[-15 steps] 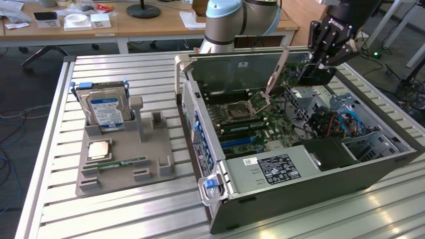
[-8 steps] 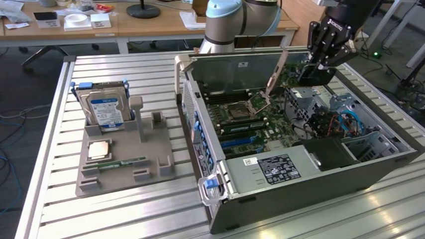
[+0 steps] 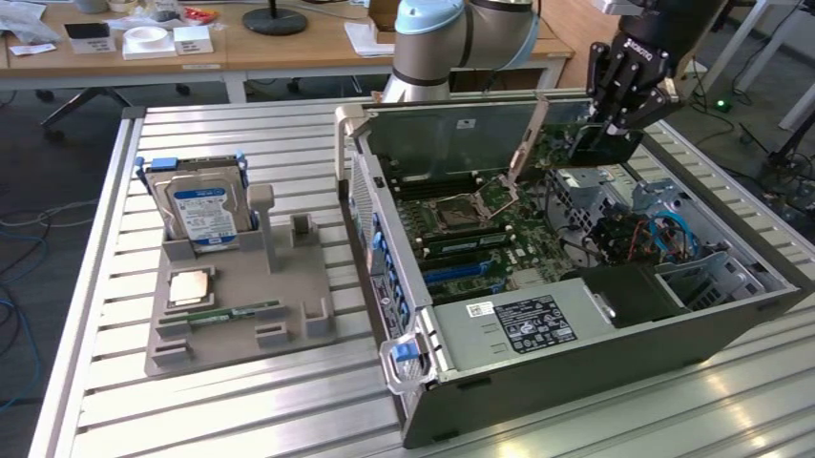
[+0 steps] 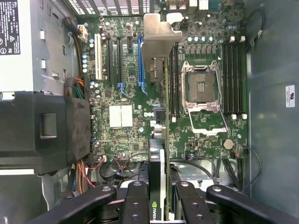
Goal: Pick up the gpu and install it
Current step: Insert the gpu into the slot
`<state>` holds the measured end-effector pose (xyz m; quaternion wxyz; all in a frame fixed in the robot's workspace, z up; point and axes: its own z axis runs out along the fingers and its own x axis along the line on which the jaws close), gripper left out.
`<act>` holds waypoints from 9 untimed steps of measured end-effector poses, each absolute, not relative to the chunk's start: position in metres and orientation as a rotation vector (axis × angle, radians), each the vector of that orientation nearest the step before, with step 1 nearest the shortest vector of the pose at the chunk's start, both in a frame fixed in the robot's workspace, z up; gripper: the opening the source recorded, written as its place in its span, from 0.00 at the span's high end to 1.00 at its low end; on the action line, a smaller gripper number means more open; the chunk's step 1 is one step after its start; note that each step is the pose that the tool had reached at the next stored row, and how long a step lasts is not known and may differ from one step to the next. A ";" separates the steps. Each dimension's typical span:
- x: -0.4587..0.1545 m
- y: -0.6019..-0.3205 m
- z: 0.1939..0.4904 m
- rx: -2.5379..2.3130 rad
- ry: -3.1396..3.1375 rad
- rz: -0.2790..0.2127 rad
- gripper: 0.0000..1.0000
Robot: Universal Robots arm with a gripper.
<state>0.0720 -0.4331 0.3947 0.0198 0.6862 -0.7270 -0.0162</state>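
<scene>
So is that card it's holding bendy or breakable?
Probably stiff: the gpu juts straight from the gripper without sagging. Likely light, being thin. Perhaps fragile: bare circuit board edge, thin metal bracket.

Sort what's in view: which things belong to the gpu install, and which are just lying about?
On the job: gpu, held by the gripper; open computer case; motherboard with its blue slots.
Lying about: hard drive, memory stick and processor chip, all in the grey holder beside the case.
</scene>
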 end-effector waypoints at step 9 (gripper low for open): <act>0.071 -0.433 0.393 2.130 -2.257 -0.049 0.73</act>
